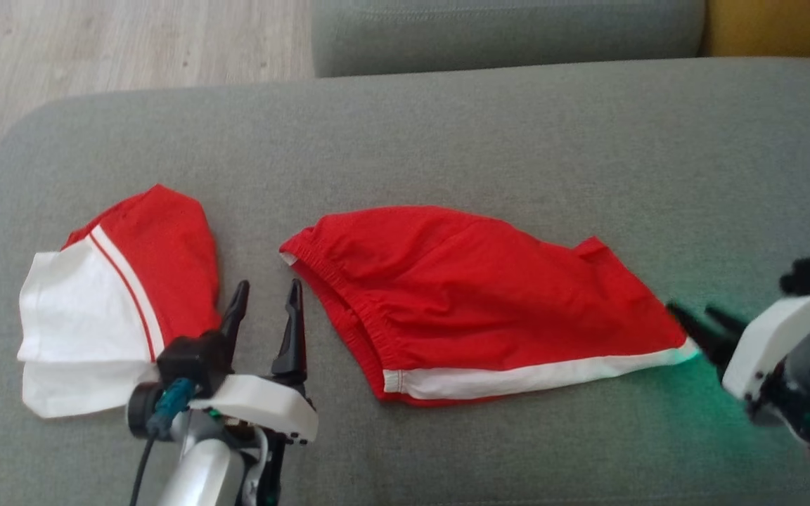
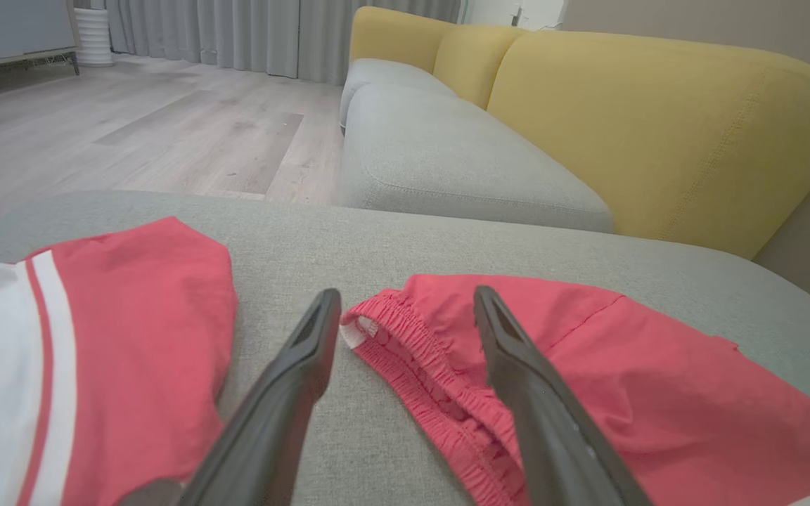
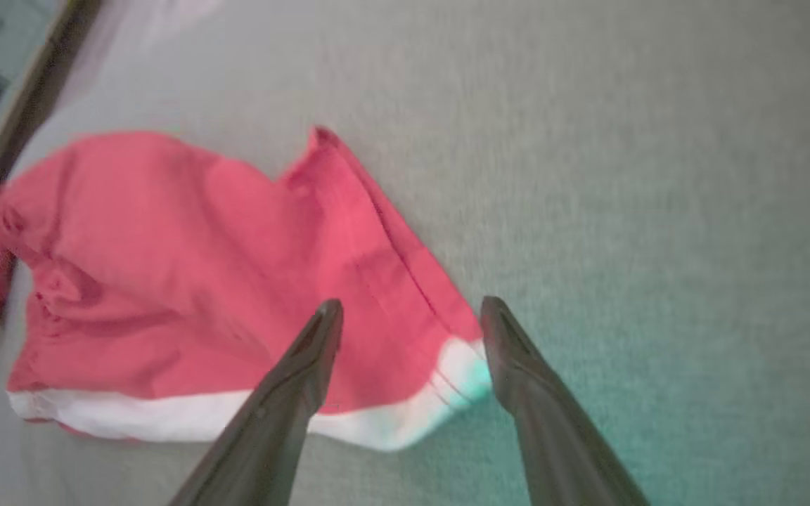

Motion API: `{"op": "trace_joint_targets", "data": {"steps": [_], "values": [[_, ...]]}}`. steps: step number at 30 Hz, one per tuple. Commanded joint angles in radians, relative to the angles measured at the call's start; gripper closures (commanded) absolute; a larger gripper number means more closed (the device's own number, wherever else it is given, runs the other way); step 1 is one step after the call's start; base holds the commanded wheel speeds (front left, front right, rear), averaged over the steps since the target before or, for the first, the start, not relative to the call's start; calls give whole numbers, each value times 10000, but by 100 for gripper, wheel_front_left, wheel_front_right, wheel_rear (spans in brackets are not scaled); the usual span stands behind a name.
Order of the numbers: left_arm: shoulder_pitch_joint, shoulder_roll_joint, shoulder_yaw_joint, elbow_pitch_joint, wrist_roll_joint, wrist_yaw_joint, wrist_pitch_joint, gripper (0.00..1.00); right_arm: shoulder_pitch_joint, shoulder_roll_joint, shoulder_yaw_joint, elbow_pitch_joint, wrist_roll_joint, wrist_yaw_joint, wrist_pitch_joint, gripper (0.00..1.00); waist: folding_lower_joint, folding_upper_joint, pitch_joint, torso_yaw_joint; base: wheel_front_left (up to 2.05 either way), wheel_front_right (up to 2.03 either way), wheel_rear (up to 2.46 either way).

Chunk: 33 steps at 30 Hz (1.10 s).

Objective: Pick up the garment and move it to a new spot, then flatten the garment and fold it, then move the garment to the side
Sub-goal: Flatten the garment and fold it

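The garment [image 1: 475,295], red shorts with an elastic waistband and a white hem band, lies spread on the grey cushion [image 1: 447,133]. My left gripper [image 1: 269,284] stands open just left of the waistband corner. In the left wrist view that corner of the garment [image 2: 623,379] lies between the open fingers of the left gripper [image 2: 408,302]. My right gripper [image 1: 688,309] is open at the shorts' right hem corner, fingers pointing left, in a green glow. The right wrist view is blurred. There the right gripper [image 3: 412,307] hangs open above the corner of the garment [image 3: 187,267], holding nothing.
A second red and white garment [image 1: 103,309] lies bunched at the cushion's left end, close to my left arm. Beyond the cushion are a grey sofa seat [image 2: 447,161] with a yellow backrest [image 2: 658,126] and wood floor [image 1: 95,42]. Bare cushion stretches behind and right.
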Motion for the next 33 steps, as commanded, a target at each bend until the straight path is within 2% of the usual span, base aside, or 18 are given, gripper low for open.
{"op": "trace_joint_targets", "data": {"steps": [1, 3, 4, 8, 12, 13, 17, 19, 25, 33], "values": [[-246, 35, 484, -258, 133, -58, -122, 0, -77, -138, -307, -599, -213, 77, -380, 0, 0, 0, -146, -76, 0, 0, 0], [-217, 103, 634, -327, 227, -80, -122, 0, 34, -2, -772, -1150, -506, 77, -951, 0, 0, 0, -309, -160, 0, 0, 0], [-172, 193, 787, -472, 312, -113, -122, 0, 215, 197, -1270, -1798, -839, 77, -1657, 0, 0, 0, -480, -260, 0, 0, 0], [-106, 367, 1051, -723, 416, -177, -122, 0, 746, 758, -2065, -3026, -1926, 77, -3428, 0, 0, 0, -794, -413, 0, 0, 0], [-85, 495, 1328, -976, 481, -216, -122, 0, 1395, 1444, -2425, -3822, -3052, 77, -4754, 0, 0, 0, -942, -631, 0, 0, 0], [-85, 495, 1328, -976, 481, -216, -122, 0, 1395, 1444, -2425, -3822, -3052, 77, -4754, 0, 0, 0, -942, -631, 0, 0, 0], [63, 492, 1523, -1231, 636, -255, -122, 0, 1944, 1760, -2360, -4200, -4216, 77, -5981, 0, 0, 0, -1039, -840, 0, 0, 0], [226, 448, 1620, -1322, 745, -267, -122, 0, 2221, 2040, -2324, -4217, -4324, 77, -6435, 0, 0, 0, -1085, -927, 0, 0, 0], [833, 274, 1944, -1690, 1239, -252, -122, 0, 2529, 2353, -2438, -3701, -5346, 77, -6997, 0, 0, 0, -1139, -1020, 0, 0, 0], [1184, 106, 2266, -1600, 1430, -415, -122, 0, 2274, 2290, -2301, -3058, -5503, 77, -7085, 0, 0, 0, -1166, -826, 0, 0, 0]]}}
